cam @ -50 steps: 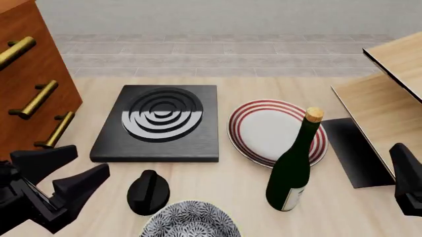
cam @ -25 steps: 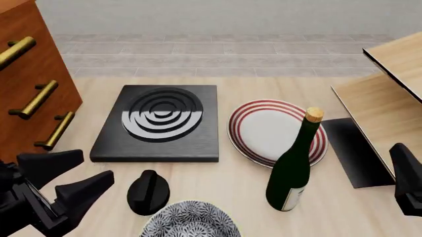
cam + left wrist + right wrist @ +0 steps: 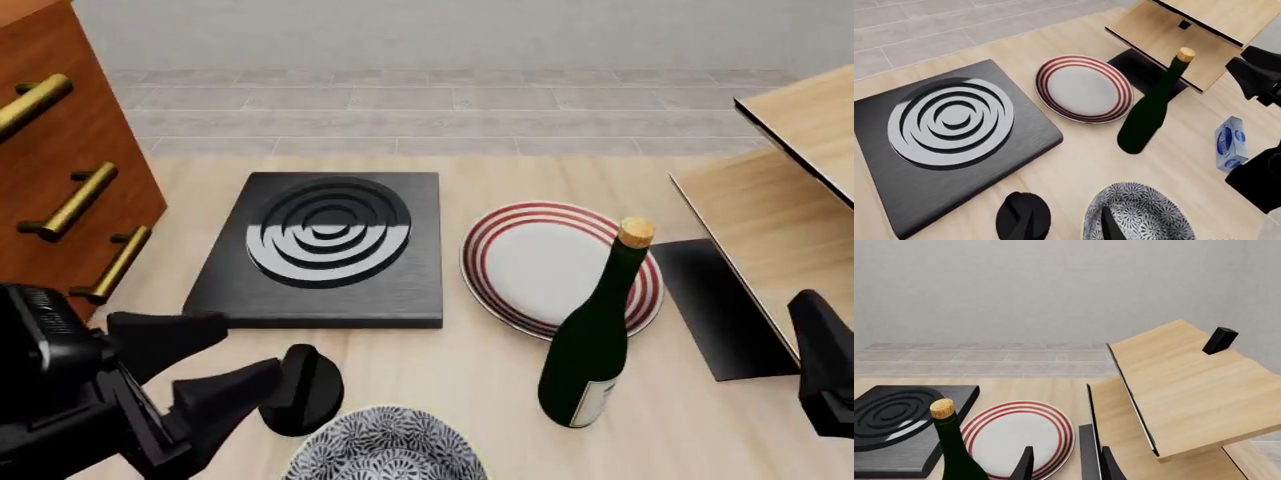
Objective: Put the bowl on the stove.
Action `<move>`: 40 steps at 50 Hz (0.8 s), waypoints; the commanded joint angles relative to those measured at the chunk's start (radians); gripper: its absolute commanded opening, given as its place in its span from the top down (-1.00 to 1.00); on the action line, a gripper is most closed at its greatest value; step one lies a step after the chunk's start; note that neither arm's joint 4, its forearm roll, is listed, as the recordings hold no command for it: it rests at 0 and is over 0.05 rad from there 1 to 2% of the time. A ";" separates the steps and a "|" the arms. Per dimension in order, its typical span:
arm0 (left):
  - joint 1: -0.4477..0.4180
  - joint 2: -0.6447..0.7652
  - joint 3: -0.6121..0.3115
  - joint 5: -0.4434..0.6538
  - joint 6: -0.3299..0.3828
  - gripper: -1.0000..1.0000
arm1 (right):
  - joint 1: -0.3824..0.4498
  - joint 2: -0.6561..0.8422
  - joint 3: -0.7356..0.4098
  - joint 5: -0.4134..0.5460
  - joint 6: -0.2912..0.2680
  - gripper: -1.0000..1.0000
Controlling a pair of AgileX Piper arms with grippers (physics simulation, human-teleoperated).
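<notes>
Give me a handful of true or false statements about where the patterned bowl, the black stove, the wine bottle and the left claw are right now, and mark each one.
1. The deep blue-and-white floral bowl sits on the square black stove slab. False: it rests on the table at the near edge, apart from the stove.
2. The dark green corked wine bottle stands upright beside the flat red-ringed white plate. True.
3. The left claw is shut on the bowl. False: it is open and holds nothing.
4. A small black knob lies between the stove and the bowl. True.
5. The stove's burner carries nothing. True.
</notes>
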 commanded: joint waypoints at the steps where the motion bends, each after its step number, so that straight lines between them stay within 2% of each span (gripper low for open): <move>1: -0.048 0.115 0.002 -0.098 0.028 -1.00 | 0.000 0.000 0.000 0.000 0.000 -1.00; 2: -0.060 0.151 0.002 -0.115 0.004 -1.00 | 0.000 0.000 0.000 0.000 0.000 -1.00; 12: -0.063 0.152 0.012 -0.122 0.045 -1.00 | 0.000 0.000 0.000 0.000 0.000 -1.00; 13: -0.053 0.124 0.016 -0.107 0.090 -1.00 | 0.000 0.000 0.000 0.000 0.000 -1.00; 15: -0.045 0.120 0.019 -0.099 0.074 -1.00 | 0.000 0.000 0.000 0.000 0.000 -1.00; 21: -0.039 0.112 0.024 -0.092 0.101 -1.00 | 0.000 0.000 0.000 0.000 0.000 -1.00; 27: -0.052 0.157 0.017 -0.114 0.094 -1.00 | 0.000 0.000 0.000 0.000 0.000 -1.00; 29: -0.033 0.121 0.009 -0.086 0.096 -1.00 | 0.000 0.000 0.000 0.000 0.000 -1.00; 40: -0.049 0.194 0.018 -0.151 0.106 -1.00 | 0.000 0.000 0.000 0.000 0.000 -1.00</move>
